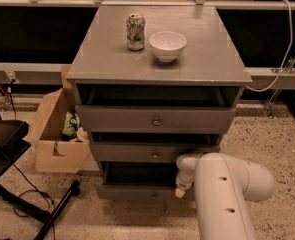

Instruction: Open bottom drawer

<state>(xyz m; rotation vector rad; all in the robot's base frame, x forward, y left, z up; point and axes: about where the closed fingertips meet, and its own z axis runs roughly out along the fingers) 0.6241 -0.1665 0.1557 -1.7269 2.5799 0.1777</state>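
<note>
The grey wooden chest (157,64) has three drawers. The bottom drawer (132,192) is the lowest; its flat grey front stands out from the chest with a dark gap above it. Its small round knob (154,197) is faint near the middle. My gripper (181,188) is at the end of the white arm (227,194), at the top edge of the bottom drawer's front, right of the knob. Its tip is pale and points down. The middle drawer (137,152) and top drawer (127,119) also stand slightly out.
A green can (135,31) and a white bowl (167,45) stand on the chest top. An open cardboard box (52,139) sits on the floor at left, beside a black stand (22,194). A cable (284,44) hangs at right.
</note>
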